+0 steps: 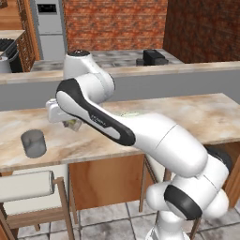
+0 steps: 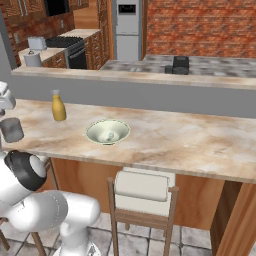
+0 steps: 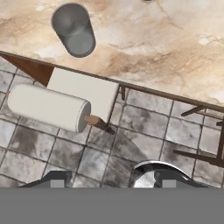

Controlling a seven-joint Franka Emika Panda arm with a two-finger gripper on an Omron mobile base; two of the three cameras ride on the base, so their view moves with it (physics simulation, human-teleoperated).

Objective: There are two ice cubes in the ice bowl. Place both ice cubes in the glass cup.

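Observation:
The glass cup point(image 1: 33, 143) point(image 2: 11, 130) point(image 3: 73, 29) stands upright near the counter's front edge, on the left. My gripper point(image 1: 72, 125) point(image 3: 112, 183) hangs over the counter a little to the right of the cup and above it. It is open, and the hand view shows nothing between its fingertips point(image 3: 57, 183). Further right on the counter sits the ice bowl point(image 2: 96, 129). One small ice cube point(image 2: 111, 136) lies at its bottom. I cannot tell whether anything lies inside the cup.
A yellow bottle point(image 2: 58, 106) with a white cap stands behind, between cup and bowl. Wooden stools with cream cushions point(image 1: 26, 185) point(image 2: 142, 186) point(image 3: 48, 107) stand below the counter's front edge. A raised ledge point(image 2: 150, 77) runs along the back of the counter.

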